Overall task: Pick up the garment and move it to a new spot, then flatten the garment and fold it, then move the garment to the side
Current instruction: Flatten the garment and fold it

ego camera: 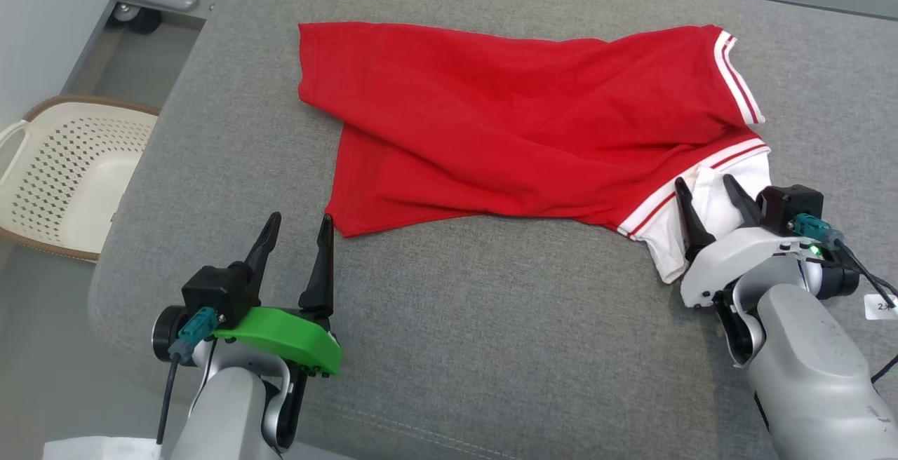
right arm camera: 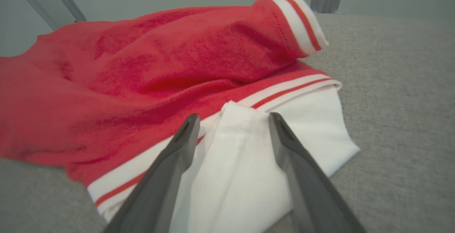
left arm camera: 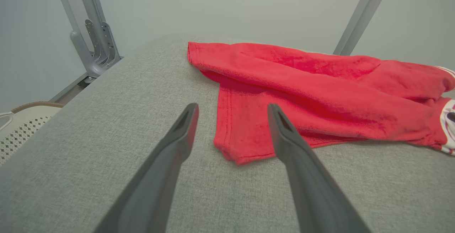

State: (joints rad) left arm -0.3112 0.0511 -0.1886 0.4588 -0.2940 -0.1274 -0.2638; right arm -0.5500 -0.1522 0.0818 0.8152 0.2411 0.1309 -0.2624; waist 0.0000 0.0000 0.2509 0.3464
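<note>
Red garment (ego camera: 519, 130) lies rumpled and half doubled over on the grey surface (ego camera: 491, 320), not yet flattened or folded, so most of the job looks ahead. Left hand (ego camera: 301, 217) hangs wide open beside the hem corner, right hand (ego camera: 705, 181) open over the white end, gripping nothing. Cream basket (ego camera: 77, 158) on the floor shows nothing inside.

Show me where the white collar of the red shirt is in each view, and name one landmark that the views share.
Head view: the white collar is at the lower right, seen between the fingers of the open right claw.
Left wrist view: the collar is at the far right edge, about halfway down.
Right wrist view: the collar is at the lower centre, spreading to the right.
Shared landmark: the shirt's red body, which adjoins the collar in every view.
</note>
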